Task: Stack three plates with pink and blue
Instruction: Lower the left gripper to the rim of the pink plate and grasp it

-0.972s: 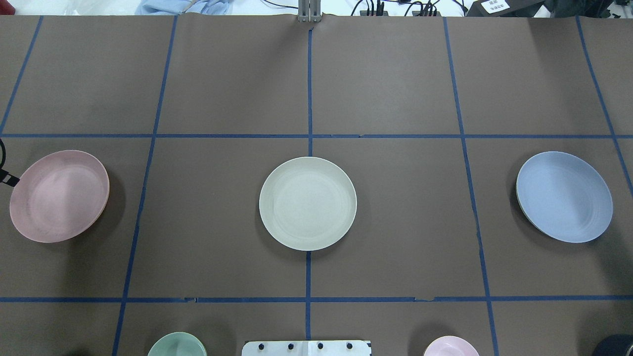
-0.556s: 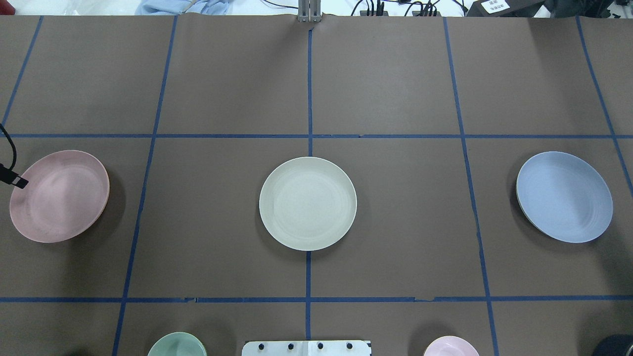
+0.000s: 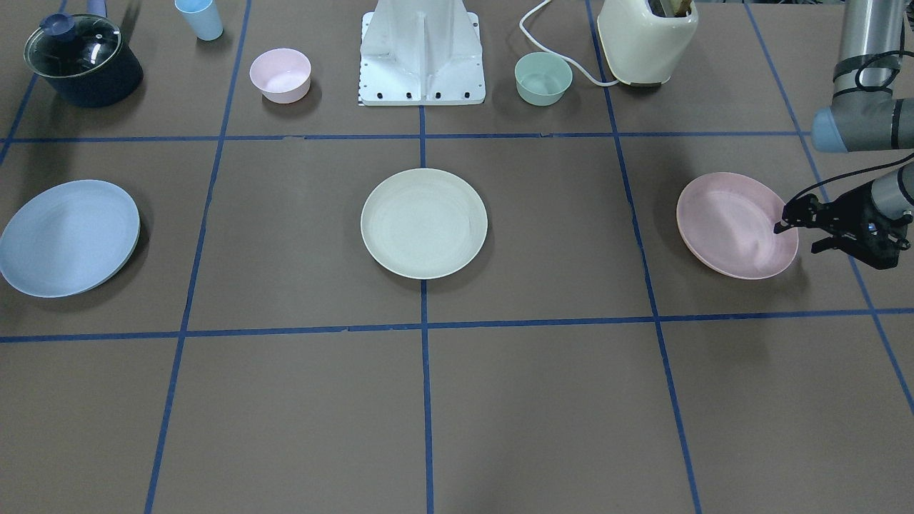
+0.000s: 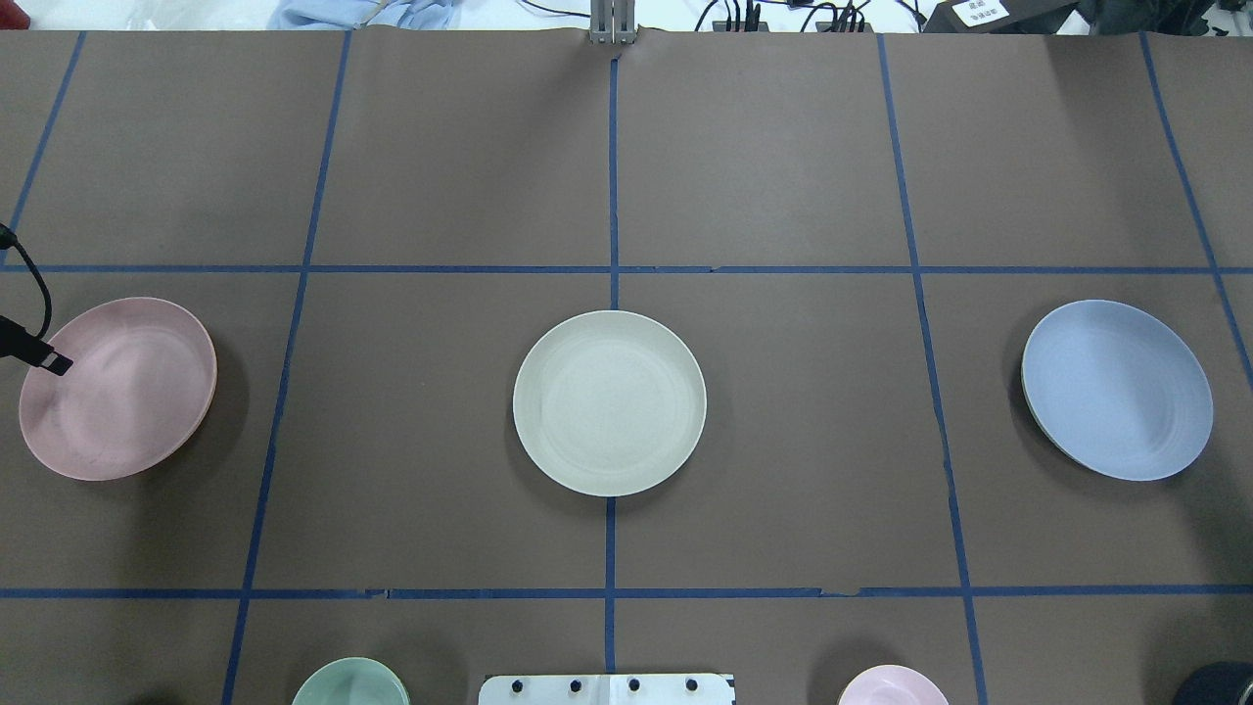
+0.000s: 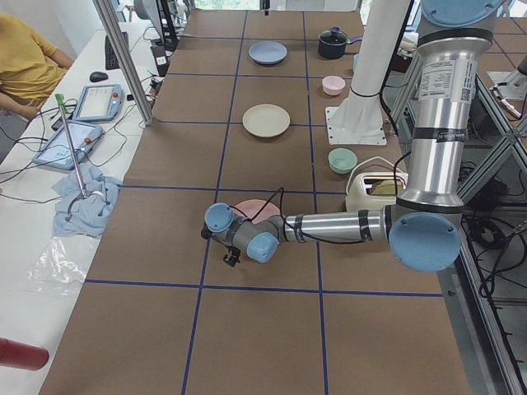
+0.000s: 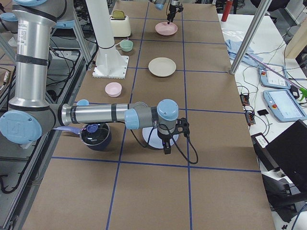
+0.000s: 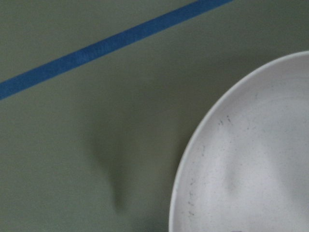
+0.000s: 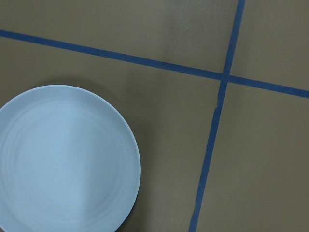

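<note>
The table (image 4: 783,147), covered in brown paper and ruled into squares by blue tape, carries the three plates in one row across its middle band. Each lies flat and well apart from the others. The left arm (image 5: 432,123) reaches low over the table's left end, and the right arm (image 6: 91,114) stretches out low at the right end. The white robot base (image 3: 421,53) stands at the robot's edge, in line with the cream plate (image 4: 609,402). That plate sits on the centre tape line with a broad stretch of paper on either side.

The pink plate (image 4: 117,389) lies at the left inside its own square, its rim short of the tape. The blue plate (image 4: 1116,390) lies at the right, its rim apart from the tape lines near it.

The left gripper (image 3: 795,240) is at the pink plate's outer rim with its fingers spread. One fingertip (image 4: 59,364) is over the rim and the other is outside it; whether they touch I cannot tell. The right gripper (image 6: 166,149) hangs over the blue plate's outer edge. It is fully open.

Along the robot's edge stand a toaster (image 3: 646,39), a lidded pot (image 3: 82,64), a green bowl (image 3: 543,78), a pink bowl (image 3: 280,75) and a blue cup (image 3: 200,20), all across a tape line from the plates.
</note>
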Motion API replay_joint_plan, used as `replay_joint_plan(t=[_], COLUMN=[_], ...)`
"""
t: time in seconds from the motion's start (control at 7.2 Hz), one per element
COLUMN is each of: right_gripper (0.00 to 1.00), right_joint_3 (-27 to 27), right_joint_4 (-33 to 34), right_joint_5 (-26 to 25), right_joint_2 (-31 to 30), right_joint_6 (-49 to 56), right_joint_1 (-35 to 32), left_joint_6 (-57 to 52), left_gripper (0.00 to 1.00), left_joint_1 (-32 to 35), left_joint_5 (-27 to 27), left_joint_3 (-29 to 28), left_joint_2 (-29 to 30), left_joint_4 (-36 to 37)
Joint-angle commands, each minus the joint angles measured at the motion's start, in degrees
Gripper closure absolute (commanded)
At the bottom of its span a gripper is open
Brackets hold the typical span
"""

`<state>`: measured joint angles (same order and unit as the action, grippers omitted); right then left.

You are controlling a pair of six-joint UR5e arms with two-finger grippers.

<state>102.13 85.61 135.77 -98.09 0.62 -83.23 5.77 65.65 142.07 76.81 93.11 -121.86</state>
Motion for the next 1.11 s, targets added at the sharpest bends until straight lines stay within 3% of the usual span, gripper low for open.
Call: replay_joint_plan(t=[0.0,0.14,0.28,0.56,0.83,0.97], right_gripper=[0.00,0.00,0.00,0.00,0.00,0.00], right_joint_3=[0.00,0.00,0.00,0.00,0.09,0.09], right_joint_4=[0.00,0.00,0.00,-0.09,-0.09,-0.09], right_joint_5=[0.02,0.02,0.02,0.02,0.02,0.02], right_joint_2=[0.00,0.00,0.00,0.00,0.00,0.00], right_joint_6=[0.00,0.00,0.09,0.09,0.09,0.09], right_joint_1=[0.00,0.00,0.00,-0.08,-0.09,-0.09], left_joint_6=[0.03,0.03,0.03,0.21,10.43,14.06], left_gripper=[0.30,0.70,1.00,1.00,1.00,1.00], left_joint_1=[-0.26,-0.26,-0.26,-0.26,-0.17,0.00], left_joint_5=[0.22,0.22,0.31,0.40,8.69,10.14], left_joint_3=[-0.87,-0.87,-1.48,-1.93,2.43,6.29], left_joint_2=[0.58,0.58,0.58,0.58,0.58,0.41], left_joint_4=[0.13,0.31,0.22,0.48,0.31,0.39])
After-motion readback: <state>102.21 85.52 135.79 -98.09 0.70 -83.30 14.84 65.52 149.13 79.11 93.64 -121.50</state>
